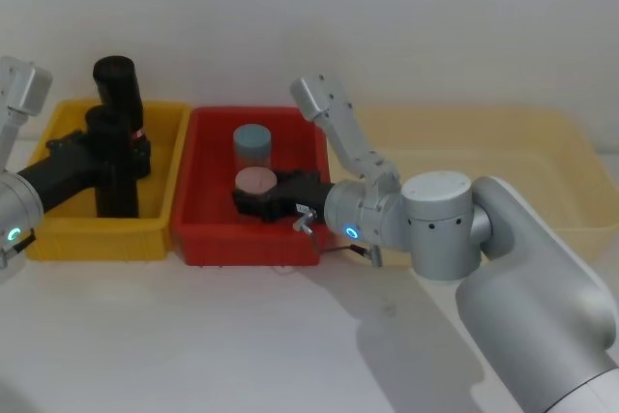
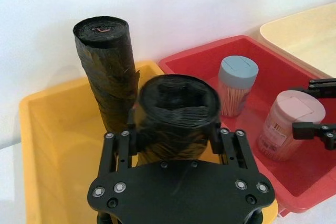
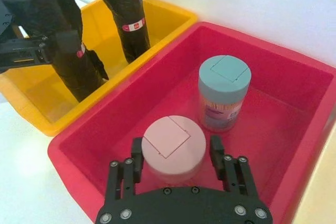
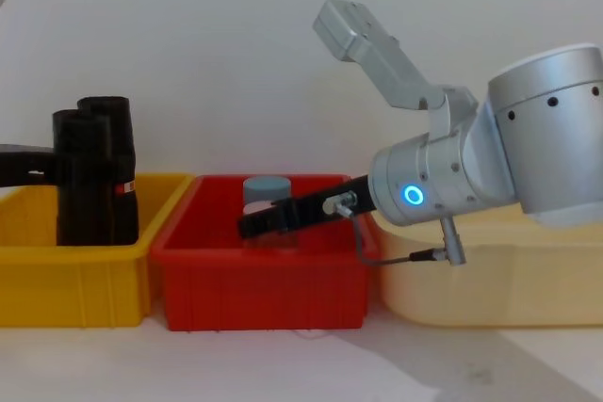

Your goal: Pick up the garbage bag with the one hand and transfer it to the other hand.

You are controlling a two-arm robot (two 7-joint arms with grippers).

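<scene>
The garbage bag point(image 1: 116, 191), a matte black roll wound tight and with a small red-and-white label, stands upright near the middle of the yellow bin point(image 1: 106, 239). The left gripper point(image 2: 176, 140) is open around it; whether its foot rests on the bin floor we cannot quite tell. A labelled black roll point(image 1: 118, 84) stands toward the bin's back edge. In the neighbouring red bin point(image 1: 242, 244) the right gripper point(image 3: 176, 145) spreads its jaws about a pink-lidded jar point(image 3: 168, 153). Both bins sit on a white worktop point(image 1: 193, 336) against a plain white wall point(image 1: 387, 7).
</scene>
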